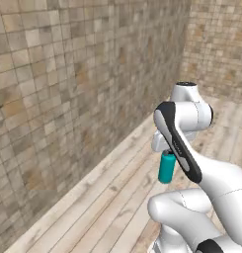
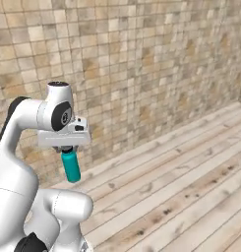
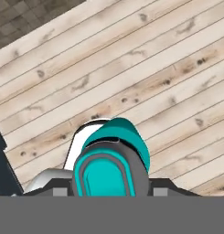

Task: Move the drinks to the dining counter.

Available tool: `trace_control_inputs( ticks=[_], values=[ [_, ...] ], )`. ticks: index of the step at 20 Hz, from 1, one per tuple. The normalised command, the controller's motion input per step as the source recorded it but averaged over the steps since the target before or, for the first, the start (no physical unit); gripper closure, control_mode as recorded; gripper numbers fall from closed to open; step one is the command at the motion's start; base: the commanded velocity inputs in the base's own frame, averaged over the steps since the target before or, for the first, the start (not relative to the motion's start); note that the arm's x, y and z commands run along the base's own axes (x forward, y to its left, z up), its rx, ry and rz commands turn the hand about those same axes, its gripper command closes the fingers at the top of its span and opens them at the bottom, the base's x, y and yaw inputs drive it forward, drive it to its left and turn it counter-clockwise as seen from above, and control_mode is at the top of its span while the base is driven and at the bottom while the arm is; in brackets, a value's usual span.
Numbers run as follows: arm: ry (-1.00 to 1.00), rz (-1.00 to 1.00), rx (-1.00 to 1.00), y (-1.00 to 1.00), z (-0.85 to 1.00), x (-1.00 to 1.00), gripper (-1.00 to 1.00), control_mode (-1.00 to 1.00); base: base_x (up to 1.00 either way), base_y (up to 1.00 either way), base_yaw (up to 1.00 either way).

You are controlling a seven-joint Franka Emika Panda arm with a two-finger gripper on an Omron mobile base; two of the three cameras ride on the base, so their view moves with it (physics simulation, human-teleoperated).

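STEP: carrying one drink toward the dining counter, judged mid-transit over plank floor beside a tiled wall | PINCER: gripper (image 2: 68, 149) pinching the teal bottle (image 2: 71, 167) by its top | BOTTLE: hangs upright straight below the pincer, clear of the floor | NEXT: reach the counter, lower, let go.

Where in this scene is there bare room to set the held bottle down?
The plank floor lies bare from the tiled wall outward. It is crowded only by the robot's base, beneath the claw holding the teal bottle. No counter is visible.
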Motion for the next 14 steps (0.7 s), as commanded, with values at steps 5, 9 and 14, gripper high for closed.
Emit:
trace_control_inputs(
  ticks=[5,9,14],
  values=[
    [0.0,0.0,0.0,0.0,0.0,0.0,1.0,1.0,0.0,0.0,-0.99],
    [0.0,0.0,0.0,0.0,0.0,0.0,1.0,1.0,0.03,-0.06,-0.86],
    [0.0,0.0,0.0,0.0,0.0,0.0,1.0,1.0,0.41,0.31,-0.2]
  ],
)
